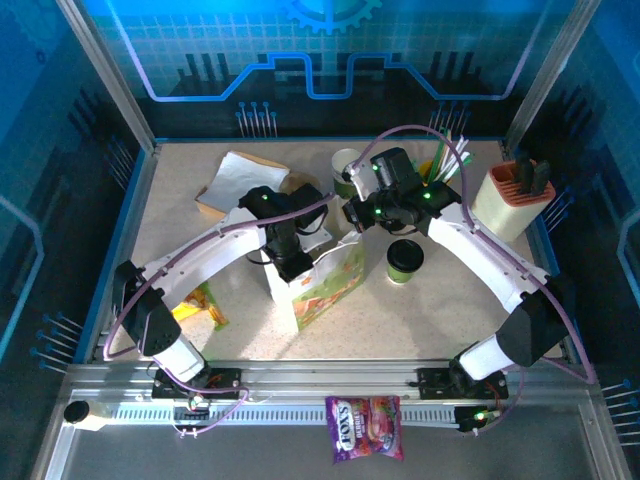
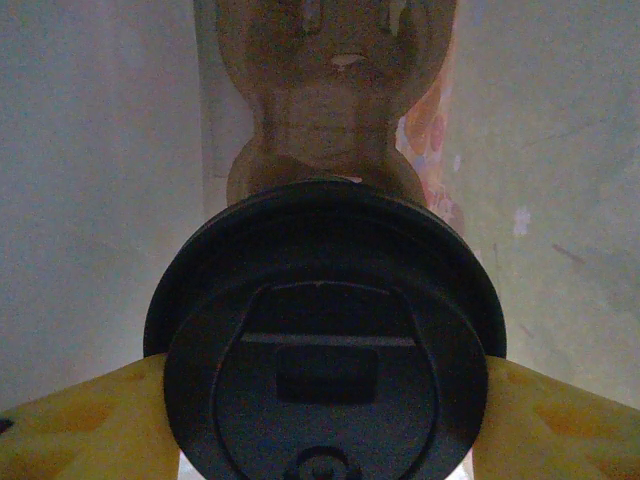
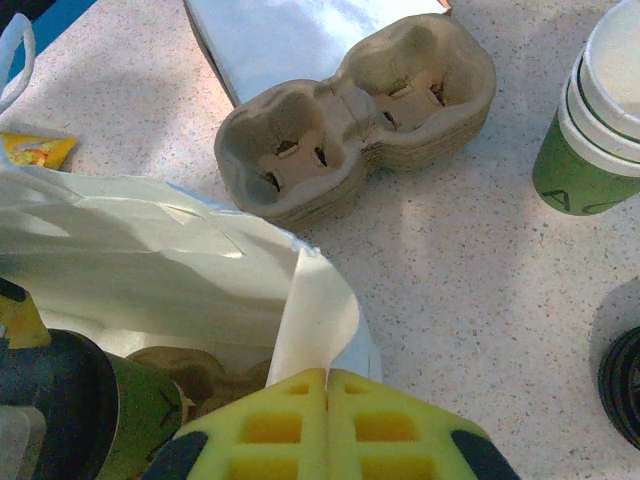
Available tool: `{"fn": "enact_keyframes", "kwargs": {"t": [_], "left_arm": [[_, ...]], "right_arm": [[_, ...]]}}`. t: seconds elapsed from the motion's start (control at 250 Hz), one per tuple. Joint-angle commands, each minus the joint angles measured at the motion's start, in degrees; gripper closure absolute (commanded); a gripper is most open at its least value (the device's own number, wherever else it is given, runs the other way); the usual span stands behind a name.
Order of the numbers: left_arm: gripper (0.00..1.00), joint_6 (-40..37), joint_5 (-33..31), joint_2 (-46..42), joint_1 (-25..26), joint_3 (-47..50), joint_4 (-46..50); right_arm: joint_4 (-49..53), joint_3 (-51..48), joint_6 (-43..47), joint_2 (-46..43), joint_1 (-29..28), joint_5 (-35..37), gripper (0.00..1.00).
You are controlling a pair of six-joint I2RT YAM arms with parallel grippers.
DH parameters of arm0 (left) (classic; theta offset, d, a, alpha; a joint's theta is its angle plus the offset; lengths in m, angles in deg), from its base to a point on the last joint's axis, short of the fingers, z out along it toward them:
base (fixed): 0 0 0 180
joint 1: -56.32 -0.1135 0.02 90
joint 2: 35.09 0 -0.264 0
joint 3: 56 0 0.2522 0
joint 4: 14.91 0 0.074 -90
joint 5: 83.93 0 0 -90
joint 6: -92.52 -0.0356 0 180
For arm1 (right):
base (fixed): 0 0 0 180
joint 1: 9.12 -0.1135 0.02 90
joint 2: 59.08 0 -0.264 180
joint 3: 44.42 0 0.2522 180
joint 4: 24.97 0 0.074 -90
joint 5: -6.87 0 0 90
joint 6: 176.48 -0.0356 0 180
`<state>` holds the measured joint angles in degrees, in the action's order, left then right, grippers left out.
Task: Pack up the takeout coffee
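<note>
- Takeout coffee, first cup [image 2: 325,330]: the left gripper [image 2: 325,385] clasps it by its sides just under the black lid, one yellow finger [image 2: 80,430] at each side.
- That cup hangs upright inside the paper bag [image 2: 100,200], above a pulp carrier [image 2: 330,120] lying on the bag's floor; whether its base touches a socket cannot be told.
- The right gripper [image 3: 327,385] is pinched on the bag's white rim [image 3: 320,300], holding the mouth open beside the cup's green side [image 3: 140,420].
- Step in hand, as I judge it: seating the first of two cups in the carrier.
- Next move calls for lowering straight into a socket, then letting go without tipping the cup, while the rim is held wide.
- The second cup [image 1: 405,258] stands on the table just right of the bag, not yet packed.
- Further out: spare carriers [image 3: 350,110] and a stack of empty cups [image 3: 590,130].
</note>
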<state>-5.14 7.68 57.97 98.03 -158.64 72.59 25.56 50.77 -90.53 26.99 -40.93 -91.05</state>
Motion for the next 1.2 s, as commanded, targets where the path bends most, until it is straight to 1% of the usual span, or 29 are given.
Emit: {"fn": "enact_keyframes", "kwargs": {"t": [0.0, 0.436, 1.199], "left_arm": [[0.44, -0.5, 0.5, 0.2, -0.5, 0.3, 0.0], [0.44, -0.7, 0.1, 1.1, -1.1, 0.8, -0.5], [0.44, -0.6, 1.6, 2.7, -1.3, 2.5, -1.5]], "right_arm": [[1.1, -0.6, 0.0, 0.6, -0.1, 0.2, 0.94], [1.2, -0.3, 0.2, 0.8, -0.1, 0.1, 0.94], [0.9, -0.3, 0.2, 1.5, -0.1, -0.2, 0.94]]}}
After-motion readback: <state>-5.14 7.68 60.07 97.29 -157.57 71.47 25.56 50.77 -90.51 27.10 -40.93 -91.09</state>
